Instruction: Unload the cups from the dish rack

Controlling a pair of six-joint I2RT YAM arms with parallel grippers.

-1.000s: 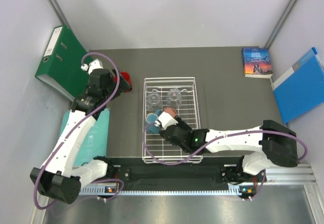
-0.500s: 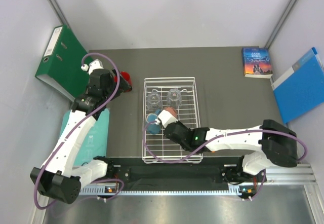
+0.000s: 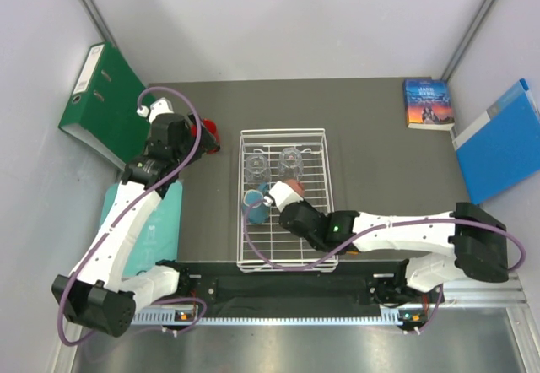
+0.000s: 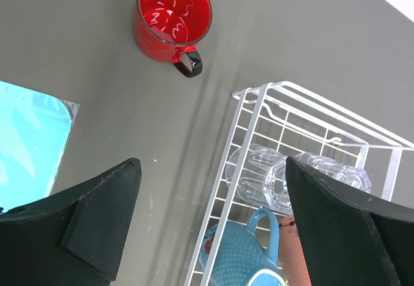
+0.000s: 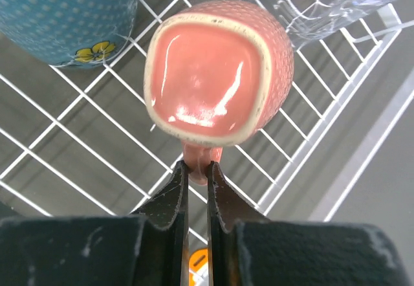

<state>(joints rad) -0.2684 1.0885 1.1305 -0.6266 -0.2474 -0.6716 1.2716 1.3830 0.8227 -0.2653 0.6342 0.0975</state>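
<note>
Red mug (image 4: pixel 173 17) is sitting out on the table (image 3: pixel 371 145) already. Right gripper (image 5: pixel 197 176) is pinching the handle of the pink mug (image 5: pixel 217 76) in the dish rack (image 3: pixel 287 132). Blue mug (image 5: pixel 71 14) and two glasses (image 4: pixel 265 179) are waiting there too. Left gripper (image 4: pixel 210 169) is hanging wide apart, holding nothing.

A robot test lab is shown: a grey table (image 3: pixel 380 137) is boxed in by plain white walls (image 3: pixel 278 18), and two robot arms (image 3: pixel 405 231) are bolted to a metal rail (image 3: pixel 498 289) at its near edge (a green binder (image 3: pixel 105 99), a blue folder (image 3: pixel 502 141) and a book (image 3: pixel 429 103) are kept at the sides)
</note>
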